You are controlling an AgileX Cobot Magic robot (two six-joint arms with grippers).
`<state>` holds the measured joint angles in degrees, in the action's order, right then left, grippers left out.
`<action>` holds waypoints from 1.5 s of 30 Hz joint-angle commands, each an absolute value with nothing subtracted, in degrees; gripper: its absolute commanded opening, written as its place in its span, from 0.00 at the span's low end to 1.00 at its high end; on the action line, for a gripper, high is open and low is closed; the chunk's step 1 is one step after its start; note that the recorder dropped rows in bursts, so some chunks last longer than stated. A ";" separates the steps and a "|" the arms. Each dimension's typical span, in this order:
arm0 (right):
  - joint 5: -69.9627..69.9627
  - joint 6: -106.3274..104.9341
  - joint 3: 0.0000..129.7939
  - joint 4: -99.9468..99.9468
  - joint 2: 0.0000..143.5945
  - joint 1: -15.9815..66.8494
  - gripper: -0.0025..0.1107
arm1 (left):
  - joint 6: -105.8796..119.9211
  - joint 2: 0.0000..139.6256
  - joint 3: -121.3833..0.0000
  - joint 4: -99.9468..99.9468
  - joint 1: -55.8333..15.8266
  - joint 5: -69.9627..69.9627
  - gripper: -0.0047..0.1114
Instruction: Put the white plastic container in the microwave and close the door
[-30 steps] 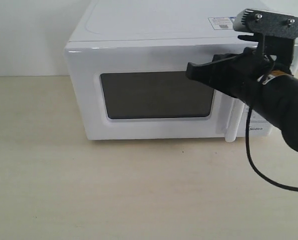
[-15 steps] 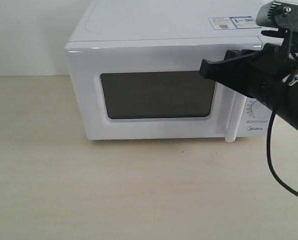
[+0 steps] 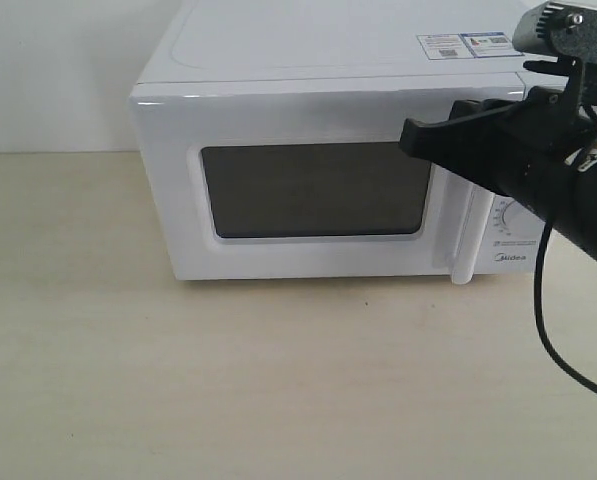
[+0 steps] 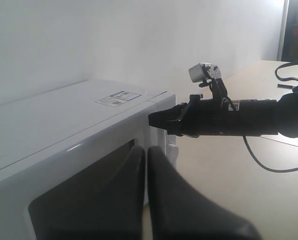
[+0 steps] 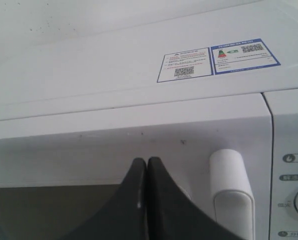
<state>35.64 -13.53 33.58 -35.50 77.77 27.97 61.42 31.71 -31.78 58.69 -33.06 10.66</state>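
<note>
The white microwave [image 3: 308, 60] stands on the table with its door [image 3: 168, 180] closed flat against the body. The door's dark window [image 3: 313, 190] shows nothing inside. The white plastic container is out of view in every frame. My right gripper [image 3: 408, 135] is shut and empty, hovering in front of the door's upper right corner, just left of the vertical bar handle [image 3: 465, 240]. In the right wrist view the gripper [image 5: 147, 160] points at the door beside the handle [image 5: 232, 185]. My left gripper [image 4: 146, 148] is shut and empty, off the microwave's left side.
Round dials [image 3: 508, 215] sit on the control panel right of the handle. Stickers [image 3: 463, 45] lie on the microwave's top. A black cable [image 3: 543, 340] hangs from the right arm over the pale wooden table [image 3: 278, 380]. A white wall stands behind.
Compared with one second ago, my right gripper has drawn back to the right, away from the window. It has not moved in the last half second. The door stays closed.
</note>
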 commanded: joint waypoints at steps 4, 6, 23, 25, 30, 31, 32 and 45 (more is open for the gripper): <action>35.57 -14.04 33.36 -35.53 77.23 27.53 0.02 | 60.92 30.41 -31.64 59.33 -33.25 10.93 0.07; 35.57 -14.04 33.36 -35.53 77.23 27.53 0.02 | 60.37 27.45 -31.64 59.33 -32.34 12.74 0.07; 35.61 -14.04 33.36 -35.53 77.23 27.53 0.02 | 56.27 0.00 -31.76 58.77 -15.86 30.90 0.07; 35.52 -14.04 33.36 -35.64 77.23 27.53 0.02 | 56.27 0.00 -31.33 58.41 -13.87 30.90 0.07; 35.67 -14.04 33.36 -35.51 77.23 27.53 0.02 | 56.27 0.00 -29.76 54.90 -10.06 27.75 0.07; 35.67 -14.04 33.36 -35.51 77.23 27.53 0.02 | 56.27 0.00 -29.28 53.94 -9.91 26.85 0.07; 35.67 -14.04 33.36 -35.51 77.23 27.53 0.02 | 56.27 0.00 -28.65 52.78 -9.91 25.47 0.07; 35.67 -14.04 33.36 -35.51 77.23 27.53 0.02 | 54.68 0.00 -21.19 48.17 -9.82 13.63 0.07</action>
<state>35.50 -13.53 33.58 -35.59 77.77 27.97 56.51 0.22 -22.85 48.77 -10.09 17.88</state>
